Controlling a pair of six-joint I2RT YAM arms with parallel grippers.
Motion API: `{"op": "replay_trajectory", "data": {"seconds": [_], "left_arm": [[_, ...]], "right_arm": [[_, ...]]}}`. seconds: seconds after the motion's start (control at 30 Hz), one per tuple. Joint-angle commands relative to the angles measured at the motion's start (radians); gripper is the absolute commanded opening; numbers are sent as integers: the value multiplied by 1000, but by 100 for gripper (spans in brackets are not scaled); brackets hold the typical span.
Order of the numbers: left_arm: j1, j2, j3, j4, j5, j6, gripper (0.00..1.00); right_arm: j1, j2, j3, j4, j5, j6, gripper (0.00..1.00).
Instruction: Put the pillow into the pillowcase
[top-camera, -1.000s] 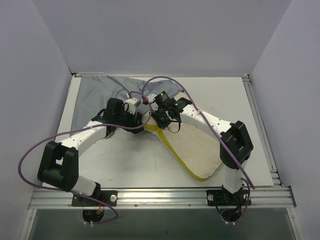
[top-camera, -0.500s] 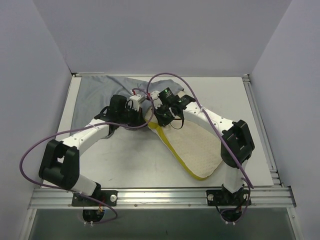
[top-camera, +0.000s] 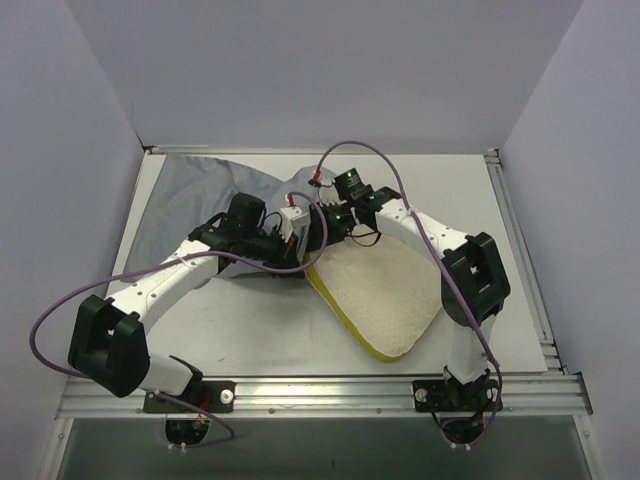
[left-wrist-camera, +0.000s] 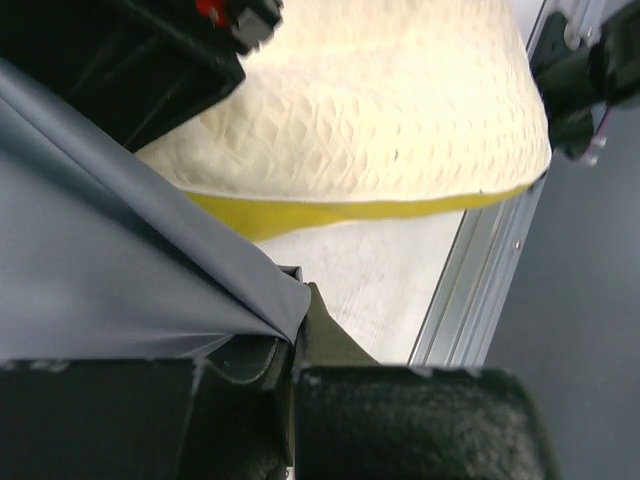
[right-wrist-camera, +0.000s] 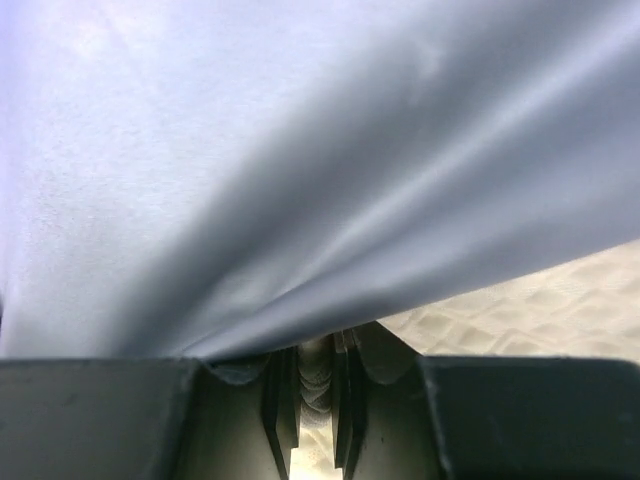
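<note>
The cream pillow (top-camera: 385, 290) with its yellow side edge (top-camera: 335, 312) lies right of the middle, its far left corner against the grey pillowcase (top-camera: 195, 195). The pillowcase spreads from the far left toward the centre. My left gripper (top-camera: 303, 232) is at the pillow's far left corner, shut on a fold of the pillowcase's edge (left-wrist-camera: 255, 285). The left wrist view has the pillow (left-wrist-camera: 380, 110) just beyond that fold. My right gripper (top-camera: 330, 222) sits close beside the left one. Its jaws stand nearly together with a bunch of the pillow (right-wrist-camera: 318, 370) between them, and the pillow (right-wrist-camera: 540, 310) shows below.
An aluminium rail (top-camera: 320, 385) runs along the table's near edge and another (top-camera: 520, 250) along its right side. Purple cables (top-camera: 360, 155) loop over both arms. Grey walls close in the far side and both flanks.
The left gripper has shut on the pillowcase edge and moved right and nearer, drawing the cloth to the pillow's far left corner. The right gripper stayed nearly in place.
</note>
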Motion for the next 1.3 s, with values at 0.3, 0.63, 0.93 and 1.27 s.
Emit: {"op": "replay_trajectory", "data": {"seconds": [0.3, 0.63, 0.93, 1.27], "left_arm": [[-12, -84, 136, -337, 22, 268, 50], [-27, 201, 369, -53, -407, 39, 68], [-56, 500, 533, 45, -550, -65, 70], [-64, 646, 627, 113, -472, -119, 19]], "right_arm": [[-275, -313, -240, -73, -302, -41, 73], [-392, -62, 62, -228, 110, -294, 74], [-388, 53, 69, -288, -3, -355, 69], [-354, 150, 78, -273, -198, -294, 0]]}}
